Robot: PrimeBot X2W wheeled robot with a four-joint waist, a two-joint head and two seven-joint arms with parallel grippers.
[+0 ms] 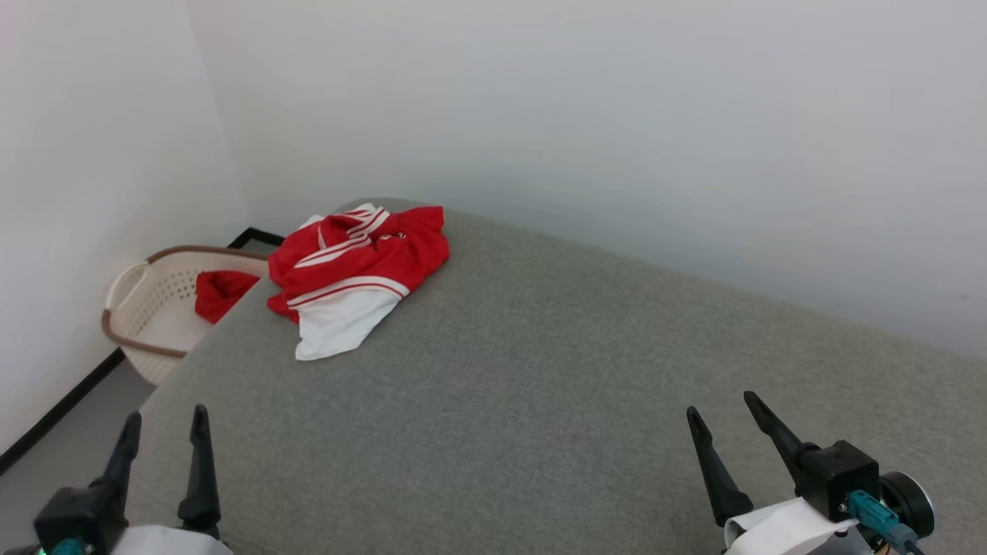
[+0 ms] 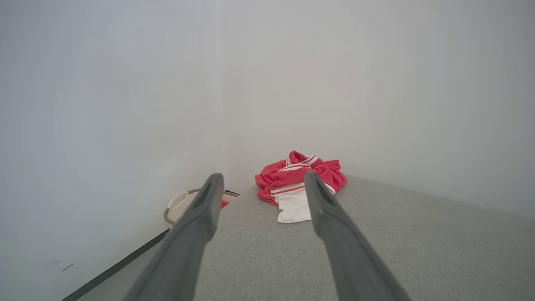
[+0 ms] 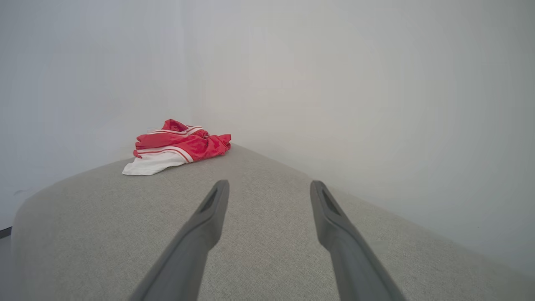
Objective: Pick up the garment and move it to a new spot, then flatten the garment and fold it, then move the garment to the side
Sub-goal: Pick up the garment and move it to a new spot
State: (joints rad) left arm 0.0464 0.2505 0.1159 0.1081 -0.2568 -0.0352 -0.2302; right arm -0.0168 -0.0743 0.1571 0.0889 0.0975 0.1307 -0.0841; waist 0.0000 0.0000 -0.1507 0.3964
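Your basket [image 1: 150,304] beside the grey surface [image 1: 540,385] holds a red cloth [image 1: 220,293]; the garment [image 1: 358,262] lies crumpled on that surface; your left gripper [image 1: 167,414] and right gripper [image 1: 721,403] stand spread, empty

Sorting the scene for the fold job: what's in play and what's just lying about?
In play: garment, crumpled at the far left corner of the grey surface; left pincer and right pincer, both open, short of it.
Lying about: white basket on the floor beside the surface; red cloth bundle inside it.

Garment [image 1: 351,270] on table [image 1: 540,401], well ahead of left end effector [image 1: 166,415]; basket [image 1: 127,287] on floor [image 1: 77,455] left of it, cloth [image 1: 220,293] inside.
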